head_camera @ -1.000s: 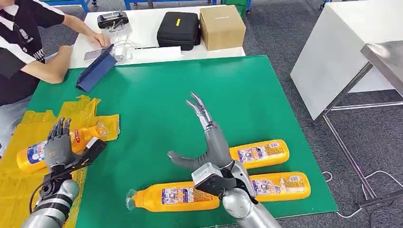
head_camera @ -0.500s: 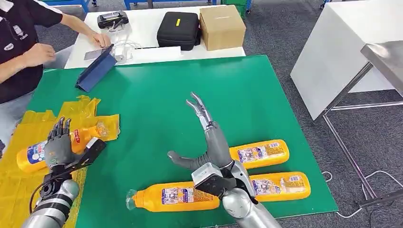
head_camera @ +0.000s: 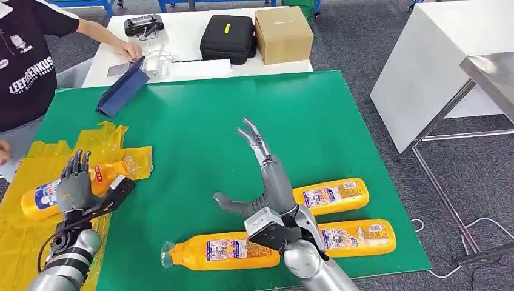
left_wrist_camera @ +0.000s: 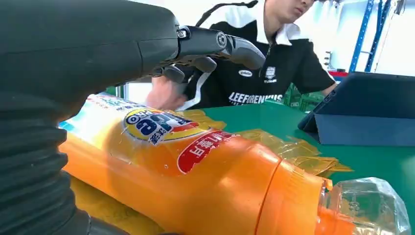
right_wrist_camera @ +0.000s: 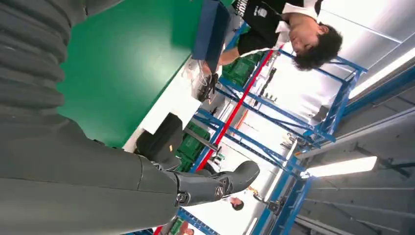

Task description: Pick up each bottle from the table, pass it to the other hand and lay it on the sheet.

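The tabletop (head_camera: 315,121) wears a matt green covering, smooth and even. The yellow sheet (head_camera: 24,242) is thin, crinkled plastic film with a slight shine. The bottle on the sheet (left_wrist_camera: 195,186) is glossy orange plastic with a clear faceted cap and a slick printed label; the three bottles on the green (head_camera: 224,251) look the same. Each robot hand, left (head_camera: 76,185) and right (head_camera: 267,176), has a matt dark grey palm and shiny jointed metal fingers, and the arms are brushed silver metal. Behind stand a plain brown cardboard box (head_camera: 283,34) and a matt black fabric case (head_camera: 228,38).
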Tool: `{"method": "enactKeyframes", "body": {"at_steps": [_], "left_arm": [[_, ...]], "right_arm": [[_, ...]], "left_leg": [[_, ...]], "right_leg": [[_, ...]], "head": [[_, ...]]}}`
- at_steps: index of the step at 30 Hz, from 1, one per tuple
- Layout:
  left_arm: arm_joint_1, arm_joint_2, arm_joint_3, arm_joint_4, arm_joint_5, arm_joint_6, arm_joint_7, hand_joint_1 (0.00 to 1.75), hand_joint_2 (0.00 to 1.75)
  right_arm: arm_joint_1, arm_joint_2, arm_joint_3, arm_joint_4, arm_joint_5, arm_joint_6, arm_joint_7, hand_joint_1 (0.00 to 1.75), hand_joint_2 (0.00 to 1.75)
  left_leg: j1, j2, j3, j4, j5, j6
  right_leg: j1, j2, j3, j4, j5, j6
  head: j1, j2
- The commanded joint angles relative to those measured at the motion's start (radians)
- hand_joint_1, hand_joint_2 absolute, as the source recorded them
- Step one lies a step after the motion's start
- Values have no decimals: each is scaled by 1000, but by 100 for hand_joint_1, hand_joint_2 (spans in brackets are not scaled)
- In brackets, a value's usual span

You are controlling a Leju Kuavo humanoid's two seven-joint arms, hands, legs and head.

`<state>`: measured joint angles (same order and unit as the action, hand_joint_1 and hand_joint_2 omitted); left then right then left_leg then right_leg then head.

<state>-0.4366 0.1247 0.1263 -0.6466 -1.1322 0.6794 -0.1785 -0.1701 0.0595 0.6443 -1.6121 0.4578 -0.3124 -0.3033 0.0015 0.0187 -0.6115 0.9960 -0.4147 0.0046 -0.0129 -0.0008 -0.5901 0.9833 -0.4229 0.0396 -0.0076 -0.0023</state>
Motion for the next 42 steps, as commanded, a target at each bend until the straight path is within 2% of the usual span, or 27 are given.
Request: {"method": "enactKeyframes", "body": {"at_steps": [1,13,14,15,16,17,18,19,21,22,24,42], "left_arm": [[-21,-16,22,17,3,-10,0,0,175],[-21,-16,22,17,3,-10,0,0,175],[51,-140,113,-234,254,-262,-252,0,175],[99,-203,42,-394,627,-508,-422,0,175],[134,-227,-28,-495,620,-478,-332,0,175],[152,-219,-87,-544,639,-453,-276,0,175],[157,-207,-115,-556,653,-438,-255,0,175],[156,-186,-138,-548,680,-423,-252,0,175],[152,-165,-140,-525,705,-418,-265,0,175],[149,-160,-140,-515,713,-417,-273,0,175],[146,-156,-140,-505,719,-417,-282,0,175],[143,-158,-137,-497,723,-419,-287,0,175]], "right_arm": [[-35,-24,16,44,-3,3,1,0,175],[-35,-24,16,44,-3,3,1,0,175],[-185,-224,267,93,187,255,154,0,175],[-176,-237,291,174,194,397,101,0,175],[-177,-233,300,244,198,347,54,0,175],[-180,-232,307,276,194,324,34,0,175],[-184,-232,311,282,193,316,29,0,175],[-186,-233,315,273,192,314,30,0,175],[-191,-229,313,256,188,322,51,0,175],[-192,-227,312,250,189,325,61,0,175],[-193,-226,311,245,190,328,67,0,175],[-193,-225,327,246,182,347,56,0,175]], "left_leg": [[1,-2,3,0,-1,0],[1,-2,4,0,-2,0],[2,-2,5,1,-2,0],[0,-3,3,0,-1,1],[1,-2,3,1,-1,1],[2,-7,4,0,-1,2],[1,-4,3,-1,0,1],[0,-7,5,-1,-1,1],[2,-8,4,2,-1,2],[1,-12,4,3,-2,2],[0,-5,1,1,-1,2],[0,-6,2,1,0,2]], "right_leg": [[1,-1,4,-1,-1,-1],[1,-1,5,-1,-1,-1],[2,-1,6,-1,-2,-2],[0,-2,4,-1,0,0],[1,-1,5,-2,0,0],[1,-6,9,-4,-1,1],[1,-3,5,-4,0,0],[0,-6,7,-4,0,1],[1,-6,8,-3,-1,1],[0,-10,9,-2,-2,1],[0,-3,5,-2,1,1],[0,-4,5,-2,1,2]], "head": [[0,0],[0,0],[0,0],[0,0],[0,0],[0,0],[-2,0],[-3,0],[-1,0],[0,0],[-2,0],[-2,0]]}}
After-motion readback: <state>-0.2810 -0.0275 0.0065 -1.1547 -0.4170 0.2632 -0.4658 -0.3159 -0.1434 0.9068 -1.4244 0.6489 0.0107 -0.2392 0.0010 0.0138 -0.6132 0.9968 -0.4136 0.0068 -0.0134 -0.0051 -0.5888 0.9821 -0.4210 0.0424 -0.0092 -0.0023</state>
